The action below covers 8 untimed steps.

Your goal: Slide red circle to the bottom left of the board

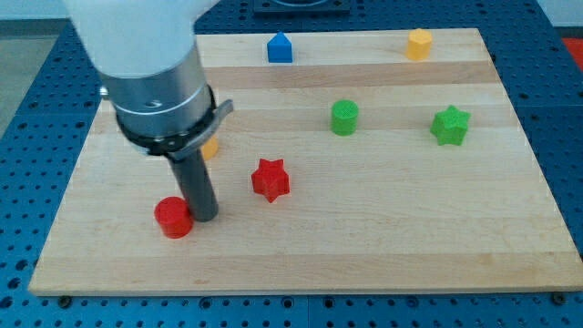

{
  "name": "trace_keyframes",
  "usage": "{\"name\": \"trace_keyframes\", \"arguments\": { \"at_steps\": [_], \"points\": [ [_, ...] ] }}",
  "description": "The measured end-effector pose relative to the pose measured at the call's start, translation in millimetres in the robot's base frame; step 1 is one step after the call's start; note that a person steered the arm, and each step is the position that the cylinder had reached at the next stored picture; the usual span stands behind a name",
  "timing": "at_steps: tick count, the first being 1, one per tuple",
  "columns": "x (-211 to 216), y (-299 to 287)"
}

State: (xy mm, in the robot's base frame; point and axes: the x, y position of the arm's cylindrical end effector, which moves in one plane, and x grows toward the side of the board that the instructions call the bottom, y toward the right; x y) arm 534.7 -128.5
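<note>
The red circle [172,218] lies on the wooden board [364,246] in the lower left part of the view. My tip [204,218] rests on the board, touching the red circle's right side. The arm's white and grey body rises above it toward the view's top left.
A red star [271,179] lies to the right of my tip. An orange block [210,148] is partly hidden behind the rod. A green cylinder [344,117], a green star [450,125], a blue block [280,47] and a yellow block [418,44] lie farther up.
</note>
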Motion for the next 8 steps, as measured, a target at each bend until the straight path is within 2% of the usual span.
{"name": "trace_keyframes", "arguments": {
  "at_steps": [3, 8],
  "points": [
    [2.8, -65.0],
    [45.6, -56.0]
  ]
}}
